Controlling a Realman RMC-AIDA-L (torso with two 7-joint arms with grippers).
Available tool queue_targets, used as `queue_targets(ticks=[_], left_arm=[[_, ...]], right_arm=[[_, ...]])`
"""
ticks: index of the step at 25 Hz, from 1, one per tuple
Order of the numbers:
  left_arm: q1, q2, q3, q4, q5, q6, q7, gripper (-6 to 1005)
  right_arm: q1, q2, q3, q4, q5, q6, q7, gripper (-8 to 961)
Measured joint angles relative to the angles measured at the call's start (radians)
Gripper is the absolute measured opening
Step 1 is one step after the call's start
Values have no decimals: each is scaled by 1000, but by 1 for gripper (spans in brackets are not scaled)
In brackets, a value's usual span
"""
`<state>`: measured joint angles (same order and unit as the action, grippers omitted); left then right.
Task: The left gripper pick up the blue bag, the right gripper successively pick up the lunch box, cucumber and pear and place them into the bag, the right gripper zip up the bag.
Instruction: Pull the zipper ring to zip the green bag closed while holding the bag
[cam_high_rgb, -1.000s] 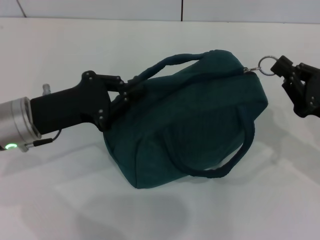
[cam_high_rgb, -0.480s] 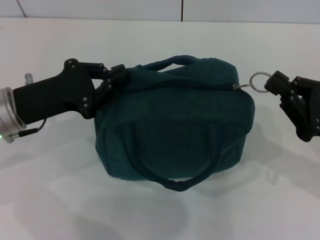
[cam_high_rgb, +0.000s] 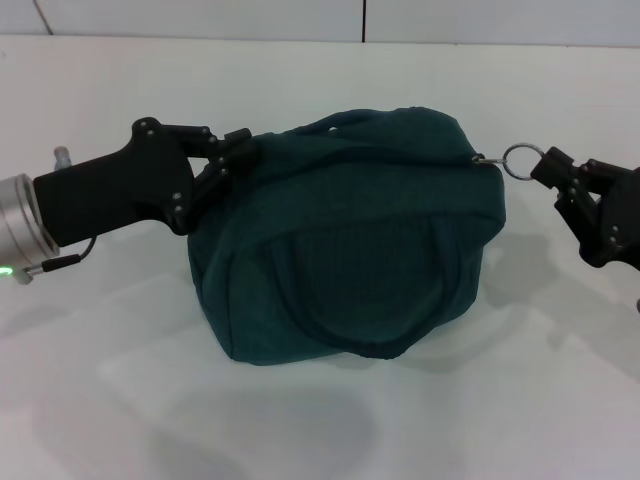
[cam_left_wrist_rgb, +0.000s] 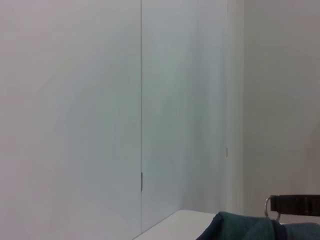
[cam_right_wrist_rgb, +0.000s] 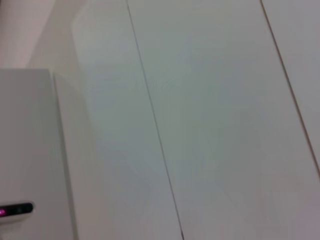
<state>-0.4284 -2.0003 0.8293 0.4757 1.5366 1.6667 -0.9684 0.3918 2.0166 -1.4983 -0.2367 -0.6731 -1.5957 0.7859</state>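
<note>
The blue bag (cam_high_rgb: 350, 250) sits bulging on the white table in the head view, its zipper closed along the top. My left gripper (cam_high_rgb: 235, 160) is shut on the bag's left end. My right gripper (cam_high_rgb: 553, 170) is at the bag's right end, shut on the zipper's metal ring pull (cam_high_rgb: 519, 160). The near handle lies flat against the bag's front. The left wrist view shows the bag's top edge (cam_left_wrist_rgb: 245, 227) and the ring pull (cam_left_wrist_rgb: 268, 206). The lunch box, cucumber and pear are out of view.
The white table (cam_high_rgb: 320, 90) spreads all around the bag, with a wall seam at the back. The right wrist view shows only white wall panels and a white unit with a small pink light (cam_right_wrist_rgb: 15, 210).
The bag has swung from tilted to level and settled onto the table. Its near handle has dropped flat against its side. Both grippers keep their hold; the left one has shifted left.
</note>
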Motion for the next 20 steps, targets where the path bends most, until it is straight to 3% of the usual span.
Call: queue_targets(ticks=[20], left_arm=[[4,-3,-1,0,0,-6,8,56]], right_arm=[[-2,2,-1,29,-2,147,-5,7]])
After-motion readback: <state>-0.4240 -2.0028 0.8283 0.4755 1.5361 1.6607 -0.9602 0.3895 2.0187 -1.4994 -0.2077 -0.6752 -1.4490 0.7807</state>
